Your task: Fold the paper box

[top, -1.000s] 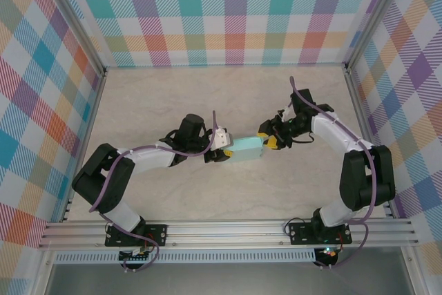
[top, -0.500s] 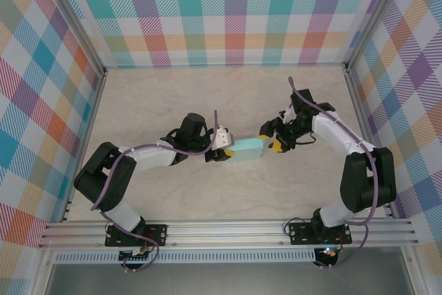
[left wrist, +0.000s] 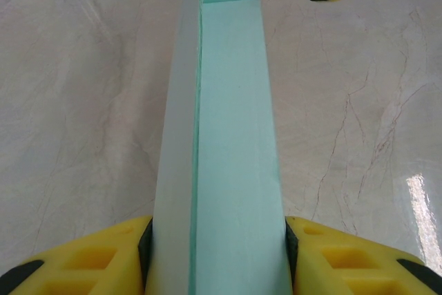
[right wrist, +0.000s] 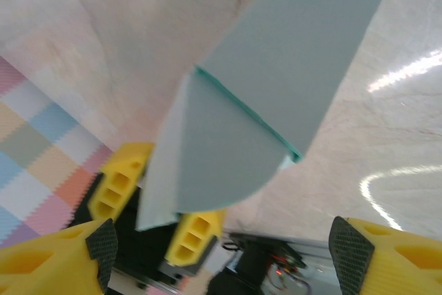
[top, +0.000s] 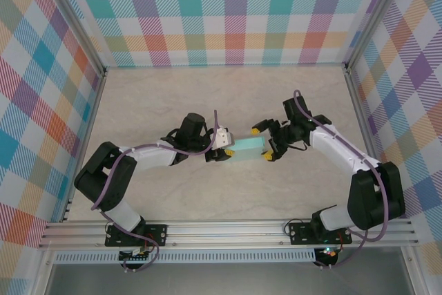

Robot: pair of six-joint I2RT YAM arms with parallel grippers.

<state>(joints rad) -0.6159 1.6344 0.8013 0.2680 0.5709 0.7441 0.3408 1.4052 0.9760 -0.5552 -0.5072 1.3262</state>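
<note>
A: What's diff vs a sec ago?

B: R gripper (top: 262, 144). Its jaws were pinched on the 3 o'clock end of the paper box (top: 245, 150), now they're spread wide. One yellow tip is off the box's 12 o'clock side, the other off its 6 o'clock side.

A: Touching it?

B: Can't tell.

A: Arm moved too?

B: Yep. R arm (top: 338, 153) swung its elbow out twd 5 o'clock, and the wrist slid a bit twd 9 o'clock.

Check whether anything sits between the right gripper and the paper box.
Nothing visible does. The right gripper stands open at the right end of the paper box, with no object between its fingers and the card. The left gripper grips the other end.
</note>
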